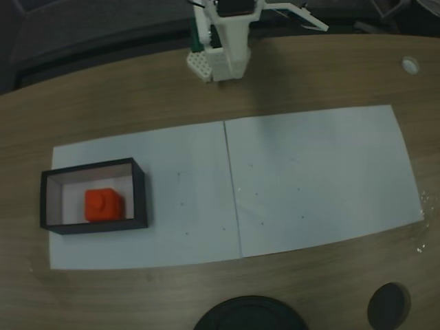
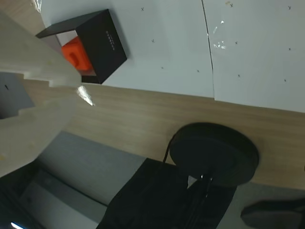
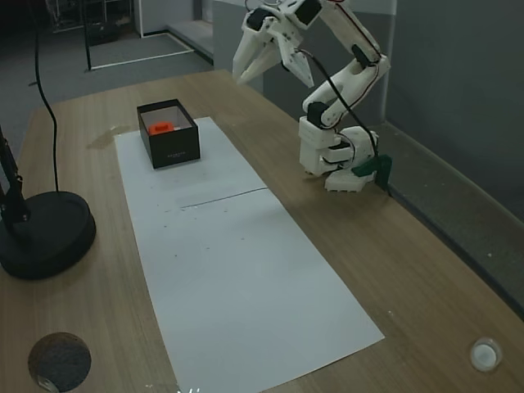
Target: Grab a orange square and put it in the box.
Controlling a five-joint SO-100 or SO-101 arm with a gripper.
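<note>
The orange square (image 1: 103, 204) rests inside the box (image 1: 93, 226), a low black-walled frame on the left sheet of paper. In another fixed view the orange square (image 3: 160, 127) shows just over the box (image 3: 172, 151) rim. My gripper (image 3: 274, 79) hangs high in the air beyond the box, folded back near the arm's base. It is open, with nothing between its fingers. In the wrist view a pale finger (image 2: 33, 95) fills the left edge. Behind it are the box (image 2: 102, 43) and the orange square (image 2: 74, 53), far off.
Two white paper sheets (image 1: 309, 179) cover the middle of the wooden table. A black round lamp base (image 3: 45, 233) with a cable stands near the front edge. A dark round hole (image 3: 59, 360) and a small white cap (image 3: 485, 354) mark the table's corners.
</note>
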